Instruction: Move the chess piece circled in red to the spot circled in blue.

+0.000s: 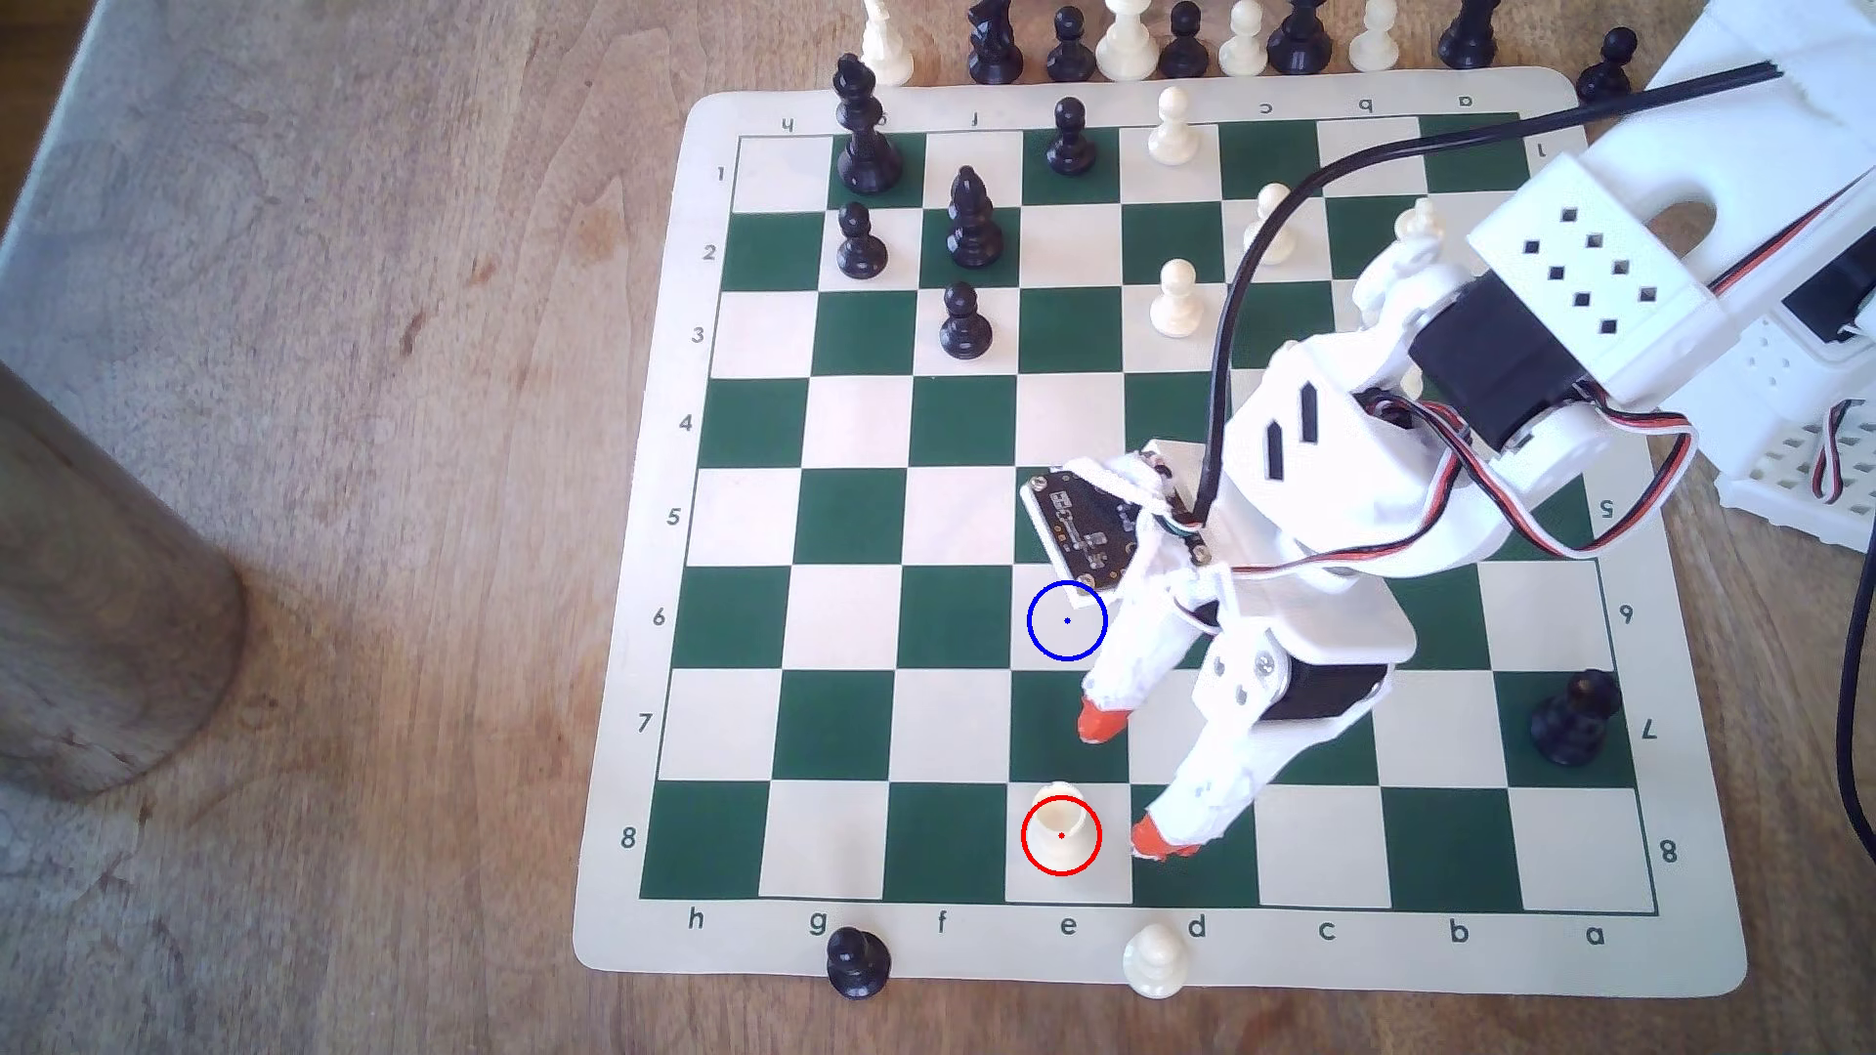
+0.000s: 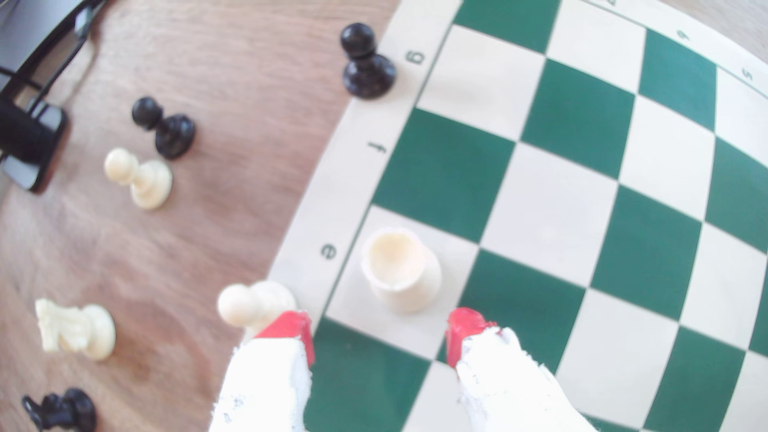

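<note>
Cream chess piece (image 1: pixel 1060 827) on red-ringed square e8, fingers (image 1: pixel 1101 720) spread apart just beside it, blue-ringed spot (image 1: pixel 1066 620) on e6 bare.

The arm (image 1: pixel 1523 335) hides a cream pawn (image 1: pixel 1421 218); top-row pieces (image 1: pixel 1127 30) are cropped.

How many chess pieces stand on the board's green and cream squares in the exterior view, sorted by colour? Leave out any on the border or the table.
Black pieces: 6
Cream pieces: 5, counting the red-ringed piece
Total: 11, though the arm may hide others.
</note>
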`<act>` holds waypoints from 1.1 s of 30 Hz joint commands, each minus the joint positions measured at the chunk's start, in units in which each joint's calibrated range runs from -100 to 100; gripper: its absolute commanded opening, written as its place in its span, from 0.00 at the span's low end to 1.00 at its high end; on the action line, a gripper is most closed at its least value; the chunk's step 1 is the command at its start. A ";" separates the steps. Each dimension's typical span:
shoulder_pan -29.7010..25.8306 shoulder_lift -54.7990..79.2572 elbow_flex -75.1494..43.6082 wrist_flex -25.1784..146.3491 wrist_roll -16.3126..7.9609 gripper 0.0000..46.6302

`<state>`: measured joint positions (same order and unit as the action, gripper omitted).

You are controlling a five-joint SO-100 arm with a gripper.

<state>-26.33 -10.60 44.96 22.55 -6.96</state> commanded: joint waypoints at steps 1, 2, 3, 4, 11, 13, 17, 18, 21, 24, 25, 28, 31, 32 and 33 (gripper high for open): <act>0.79 0.07 -5.89 -1.09 0.00 0.36; 0.95 0.33 -5.98 -1.26 0.00 0.36; 1.10 1.18 -6.43 -1.50 0.05 0.36; 1.10 1.52 -6.52 -1.67 0.05 0.36; 0.87 4.40 -7.34 -2.57 -0.05 0.35; 0.63 4.91 -7.43 -2.65 -0.05 0.35; -0.31 5.76 -7.43 -4.04 -0.20 0.35; -0.38 5.93 -7.43 -4.53 -0.34 0.35; -0.46 6.10 -7.79 -6.33 -0.78 0.34; -0.46 6.78 -8.70 -6.42 -0.78 0.34; -0.15 7.46 -9.06 -6.82 -0.78 0.34; 0.32 8.14 -9.60 -7.15 -0.88 0.35; 0.95 9.24 -9.97 -8.30 -0.88 0.35; 0.95 9.24 -10.06 -8.30 -0.88 0.35; 0.95 9.24 -10.06 -8.30 -0.93 0.35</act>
<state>-25.81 -0.29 39.45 15.38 -7.74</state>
